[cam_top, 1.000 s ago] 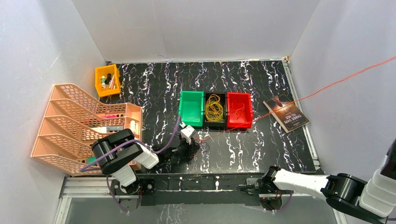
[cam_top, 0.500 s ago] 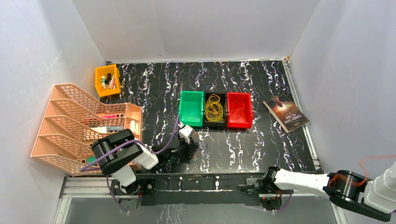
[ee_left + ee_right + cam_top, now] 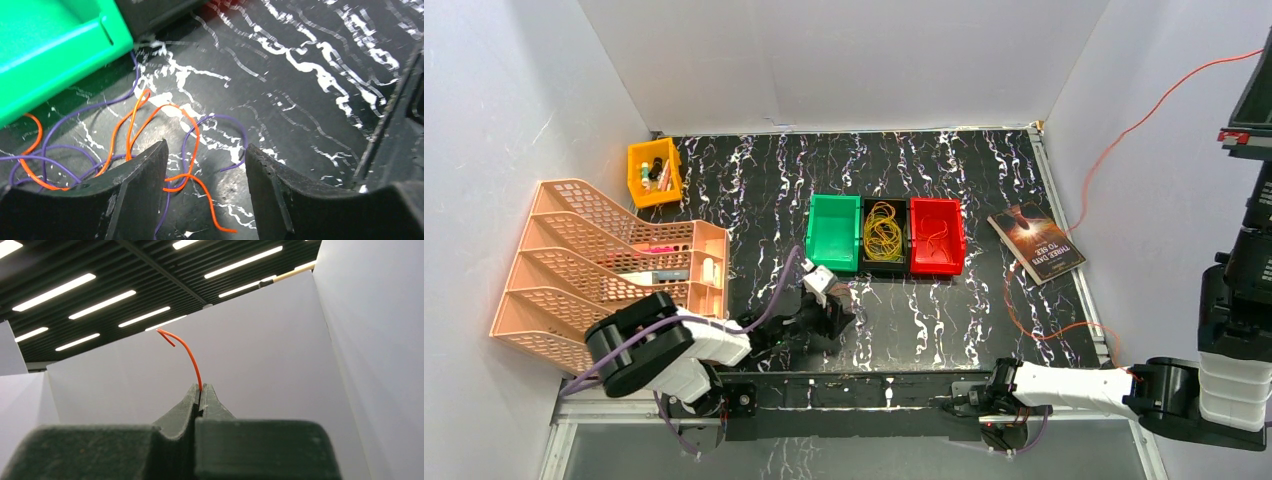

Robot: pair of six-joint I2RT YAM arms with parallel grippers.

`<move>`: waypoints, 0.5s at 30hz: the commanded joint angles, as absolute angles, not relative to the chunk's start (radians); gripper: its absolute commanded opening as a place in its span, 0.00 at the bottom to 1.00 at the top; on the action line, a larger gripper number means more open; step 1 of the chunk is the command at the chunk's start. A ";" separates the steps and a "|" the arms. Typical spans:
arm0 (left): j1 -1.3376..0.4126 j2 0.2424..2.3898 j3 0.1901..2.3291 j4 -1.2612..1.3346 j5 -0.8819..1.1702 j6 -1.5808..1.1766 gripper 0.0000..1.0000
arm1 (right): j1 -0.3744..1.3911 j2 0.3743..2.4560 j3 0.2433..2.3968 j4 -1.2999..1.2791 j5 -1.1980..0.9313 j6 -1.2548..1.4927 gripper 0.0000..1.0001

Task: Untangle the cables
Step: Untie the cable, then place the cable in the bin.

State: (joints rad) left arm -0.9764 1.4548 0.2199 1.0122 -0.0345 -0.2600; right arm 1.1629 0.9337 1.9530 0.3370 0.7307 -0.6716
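- Three bins sat in a row mid-surface: green bin (image 3: 833, 232), black bin (image 3: 884, 268) holding yellow cables (image 3: 883, 230), and red bin (image 3: 938, 268) with an orange strand (image 3: 934, 238).
- Left end effector (image 3: 205, 152) was released, its jaws apart low over tangled orange and purple cables (image 3: 196, 135) on the surface (image 3: 310, 100), just beside the green bin's corner.
- Right end effector (image 3: 200, 390) was clenched on one orange cable (image 3: 189, 352), raised high at the right. The cable hung down and looped near a book (image 3: 1036, 243).
- Peach file rack (image 3: 604, 265) and small yellow bin (image 3: 654, 172) stood far left, well apart from the cables.
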 commanded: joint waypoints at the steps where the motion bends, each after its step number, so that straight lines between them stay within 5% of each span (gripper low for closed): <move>1: -0.973 1.304 0.234 0.959 0.023 -0.208 0.57 | 1.186 0.890 1.919 0.307 0.785 -0.586 0.00; 7: -0.973 1.189 0.295 0.870 0.049 -0.168 0.58 | 1.193 0.857 1.812 0.232 0.801 -0.463 0.00; 15: -0.973 1.072 0.354 0.821 0.100 -0.154 0.74 | 1.195 0.861 1.734 0.153 0.793 -0.329 0.00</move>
